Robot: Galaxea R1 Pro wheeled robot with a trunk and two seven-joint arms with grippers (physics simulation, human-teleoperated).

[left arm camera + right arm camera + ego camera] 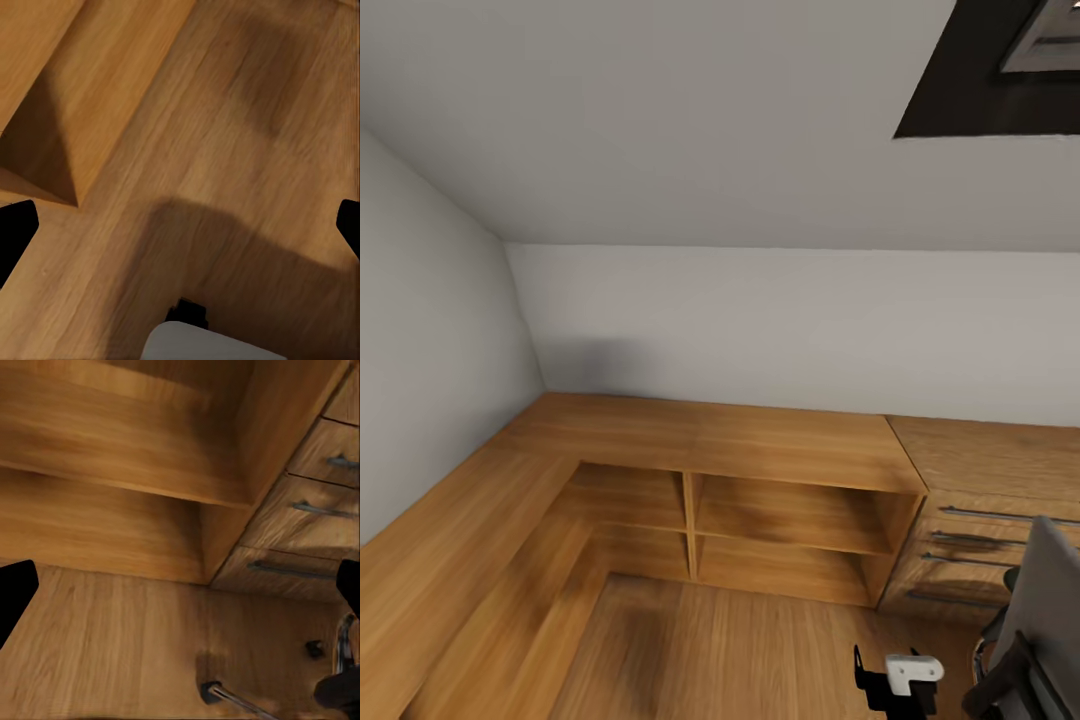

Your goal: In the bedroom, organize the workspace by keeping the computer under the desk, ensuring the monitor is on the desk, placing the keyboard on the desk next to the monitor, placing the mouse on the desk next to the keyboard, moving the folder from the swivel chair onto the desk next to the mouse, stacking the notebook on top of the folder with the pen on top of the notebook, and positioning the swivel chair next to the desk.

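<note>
Nearest in the head view, at the bottom right, part of the right gripper [900, 680] is seen as a white and black piece low over the floor; whether its fingers are parted or closed cannot be told there. In the right wrist view the two dark fingertips [15, 596] stand at opposite edges with nothing between them, so that gripper is judged spread and empty. The same is seen in the left wrist view, where the left gripper [180, 229] is held wide above bare boards, with nothing grasped. Just right of the right gripper, the swivel chair [1040, 620] is cut by the frame's edge: its grey back and a black armrest are shown, and its chrome legs and castors [315, 649] are picked up by the right wrist camera. No other thing of the task can be checked here, so none of the placements can be confirmed as done; the chair is judged not yet positioned, since no desk is seen beside it. The wooden floor [740, 650] is run in warm planks. Beyond it, a low light-wood shelf unit [780, 520] with open compartments is set along the far wall, a drawer unit [980, 540] with bar handles at its right. Plain white walls [790, 320] rise behind, and a dark framed panel [1000, 70] is caught at the far upper right.
</note>
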